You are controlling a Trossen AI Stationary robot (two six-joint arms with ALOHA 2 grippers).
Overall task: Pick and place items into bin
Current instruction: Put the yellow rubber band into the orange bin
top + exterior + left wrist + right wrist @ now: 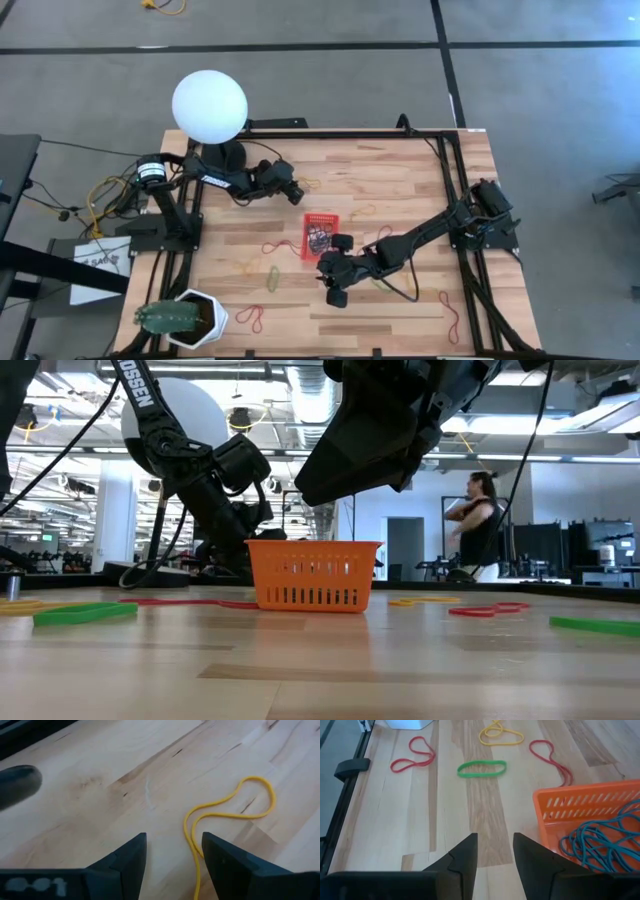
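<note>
A: Right up close on my left wrist feed, the left tool (172, 852) has its two dark fingers spread with nothing between them, and a yellow band (227, 815) lies limp on the table (100, 795) just ahead, its tail running down into the gap.

B: And your right side?

A: Right tool (494, 851) is released too, fingers apart and empty, hanging over bare wood right beside the bin (585, 807). I can see a tangle of blue-green bands (600, 845) already lying inside it.

B: What's loose past the bin?

A: On that same feed, a green band (481, 768) lies flat straight ahead, a red loop (413, 756) sits off toward the table edge, a yellow loop (500, 735) is beyond the green one, and another red band (551, 757) trails near the bin's corner.

B: Overhead picture?

A: From above, the bin (321, 236) sits about mid-table, my right tool (335, 270) just beside it, the left tool (292, 192) well apart toward the back. A white hexagonal pot (200, 318) stands at the near left corner.

B: Anyone in the room?

A: A person (480, 525) stands far behind the table.
</note>
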